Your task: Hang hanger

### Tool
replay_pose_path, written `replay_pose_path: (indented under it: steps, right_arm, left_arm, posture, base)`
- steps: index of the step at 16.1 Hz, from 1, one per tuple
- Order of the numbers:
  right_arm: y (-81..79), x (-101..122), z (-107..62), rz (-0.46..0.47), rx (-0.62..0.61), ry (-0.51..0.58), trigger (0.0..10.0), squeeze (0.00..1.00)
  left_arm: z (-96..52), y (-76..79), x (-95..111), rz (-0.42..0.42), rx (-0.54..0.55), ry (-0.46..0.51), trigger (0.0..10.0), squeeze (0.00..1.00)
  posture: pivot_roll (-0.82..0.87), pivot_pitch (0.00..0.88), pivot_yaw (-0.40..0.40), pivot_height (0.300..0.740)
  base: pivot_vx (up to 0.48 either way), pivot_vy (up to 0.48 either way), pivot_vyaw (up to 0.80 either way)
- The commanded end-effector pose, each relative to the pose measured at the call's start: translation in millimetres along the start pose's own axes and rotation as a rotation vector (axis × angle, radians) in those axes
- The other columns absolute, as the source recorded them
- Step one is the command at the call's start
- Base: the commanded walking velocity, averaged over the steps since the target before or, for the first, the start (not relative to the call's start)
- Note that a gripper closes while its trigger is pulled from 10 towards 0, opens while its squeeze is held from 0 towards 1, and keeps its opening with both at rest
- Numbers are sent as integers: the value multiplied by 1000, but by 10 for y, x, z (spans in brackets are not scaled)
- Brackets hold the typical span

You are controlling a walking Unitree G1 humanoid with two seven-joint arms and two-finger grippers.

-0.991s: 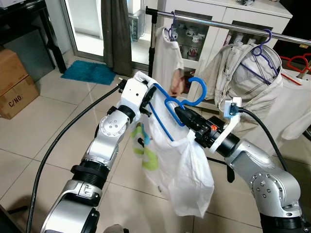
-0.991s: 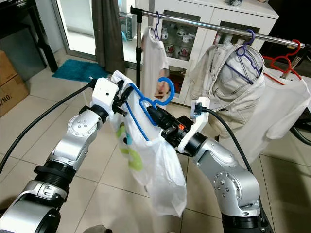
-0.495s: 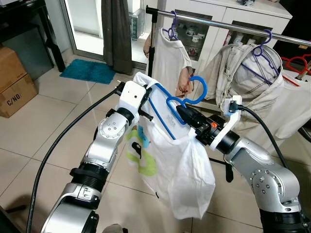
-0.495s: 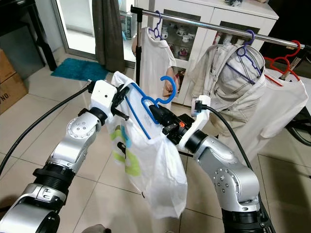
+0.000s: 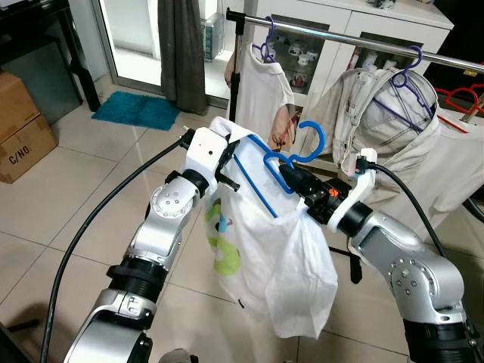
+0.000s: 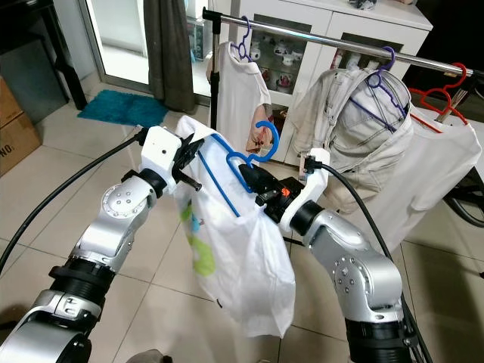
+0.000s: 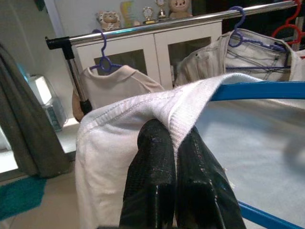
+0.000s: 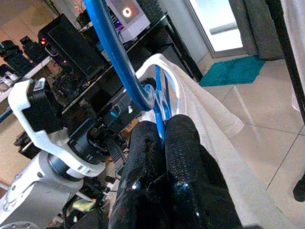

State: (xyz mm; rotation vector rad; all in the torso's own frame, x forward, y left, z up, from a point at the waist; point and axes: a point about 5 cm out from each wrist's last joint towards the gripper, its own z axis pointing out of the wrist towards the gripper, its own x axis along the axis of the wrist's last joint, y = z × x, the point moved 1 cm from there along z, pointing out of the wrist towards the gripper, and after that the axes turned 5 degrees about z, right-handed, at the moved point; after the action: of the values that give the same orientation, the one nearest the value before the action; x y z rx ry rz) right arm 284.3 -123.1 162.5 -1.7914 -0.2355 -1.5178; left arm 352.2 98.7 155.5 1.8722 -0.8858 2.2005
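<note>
Both arms up in front of the clothes rail (image 5: 355, 36), holding a blue hanger (image 5: 291, 161) with a white shirt (image 5: 276, 265) draped on it.

Left gripper (image 7: 172, 143): fingers (image 7: 153, 157) clenched on the shirt's shoulder seam where it wraps over the hanger's end. In the left wrist view the two pads sit tight together with the white hem pinched between them, and the blue hanger bar runs off to the side.

Right gripper (image 8: 161, 128): fingers (image 8: 183, 143) clamped on the blue hanger near its neck, just below the hook. In the right wrist view the blue wire passes between the pads and curves up over them.

Hanger position: held in the air between the two grippers, tilted, hook end higher and toward the rail. The hook is open to the air, below the rail and apart from it, not yet hung. The shirt hangs down from the hanger over the tiled floor (image 5: 68, 197); a green and blue print shows through the fabric.

On the rail: a white t-shirt (image 5: 261, 87) on a purple hanger (image 5: 266, 47) near the left end post, a beige jacket (image 5: 386, 121) on another purple hanger (image 5: 412, 68), then a red hanger (image 6: 442, 94) carrying a white garment at the right edge.

White cabinet with glass doors (image 5: 348, 23) behind the rail. Teal mat (image 5: 136, 111) by the doorway, cardboard box (image 5: 23, 128) at far left.
</note>
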Motion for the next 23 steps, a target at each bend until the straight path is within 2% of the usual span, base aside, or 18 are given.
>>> replay_pose_path:
  steps: [1, 2, 4, 5, 6, 7, 9, 10, 11, 12, 13, 14, 16, 18, 20, 21, 22, 23]
  right_arm:
    - [43, 88, -16, -26, -26, 30, 0, 0]
    - [51, 82, -12, -28, -31, 25, 0, 0]
    - [178, 41, -26, -67, -114, -24, 0, 0]
    - [270, 2, -62, -133, -154, -83, 0, 0]
    - [333, -40, -110, -198, -161, -147, 0, 0]
    - [337, -46, -115, -205, -159, -155, 0, 0]
    - [349, -74, -169, -241, -128, -202, 0, 0]
    - [319, -87, -219, -266, -68, -229, 0, 0]
    - [251, -73, -252, -264, 5, -224, 0, 0]
    - [176, -51, -318, -261, 86, -224, 0, 0]
    - [161, -47, -337, -262, 104, -226, 0, 0]
    - [146, -24, -391, -250, 132, -220, 0, 0]
    - [141, 26, -447, -224, 155, -194, 0, 0]
    - [137, 104, -443, -177, 150, -126, 0, 0]
    - [178, 115, -375, -154, 83, -99, 0, 0]
    - [264, 111, -272, -130, -35, -68, 0, 0]
    - [379, 98, -163, -93, -177, -37, 0, 0]
    - [419, 99, -128, -72, -224, -17, 0, 0]
  left_arm:
    - [-2, 14, 36, -6, -17, 13, 0, 0]
    - [-11, 23, 37, -8, -35, 13, 0, 0]
    - [-68, 102, 46, -24, -162, 20, 0, 0]
    - [-118, 88, 86, -64, -211, 35, 0, 0]
    - [-163, -7, 195, -137, -231, 82, 0, 0]
    - [-170, -26, 214, -148, -234, 91, 0, 0]
    - [-198, -230, 329, -194, -205, 127, 0, 0]
    - [-215, -464, 367, -192, -130, 118, 0, 0]
    - [-227, -637, 335, -144, -58, 67, 0, 0]
    - [-266, -882, 225, -43, 44, -45, 0, 0]
    - [-281, -940, 196, -20, 64, -72, 0, 0]
    - [-336, -1082, 104, 37, 108, -154, 0, 0]
    - [-399, -1182, -7, 93, 119, -241, 0, 0]
    - [-370, -1119, -101, 67, 89, -263, 0, 0]
    - [-287, -922, -79, 17, 10, -219, 0, 0]
    - [-192, -593, -27, -19, -128, -166, 0, 0]
    - [-117, -154, 43, -52, -305, -110, 0, 0]
    - [-102, 12, 65, -64, -365, -96, 0, 0]
  posture:
    - [-58, 0, -97, 740]
    - [-57, 0, -97, 740]
    - [-56, 0, -93, 740]
    - [-56, 0, -90, 740]
    - [-55, 0, -88, 740]
    - [-54, 0, -88, 740]
    - [-53, 0, -85, 740]
    - [-53, 0, -84, 740]
    - [-53, 0, -81, 740]
    - [-55, 0, -76, 740]
    - [-55, 0, -74, 740]
    - [-57, 0, -69, 740]
    - [-57, 0, -67, 740]
    - [-56, 0, -66, 740]
    - [-58, 0, -62, 740]
    - [-56, 0, -64, 740]
    - [-56, 0, -64, 740]
    - [-56, 0, -64, 740]
  base:
    - [0, 0, 0]
    - [0, 0, 0]
    - [0, 0, 0]
    - [0, 0, 0]
    - [0, 0, 0]
    - [0, 0, 0]
    - [0, 0, 0]
    - [0, 0, 0]
    - [0, 0, 0]
    - [0, 0, 0]
    - [0, 0, 0]
    - [0, 0, 0]
    - [0, 0, 0]
    - [0, 0, 0]
    - [0, 0, 0]
    - [0, 0, 0]
    - [0, 0, 0]
    - [0, 0, 0]
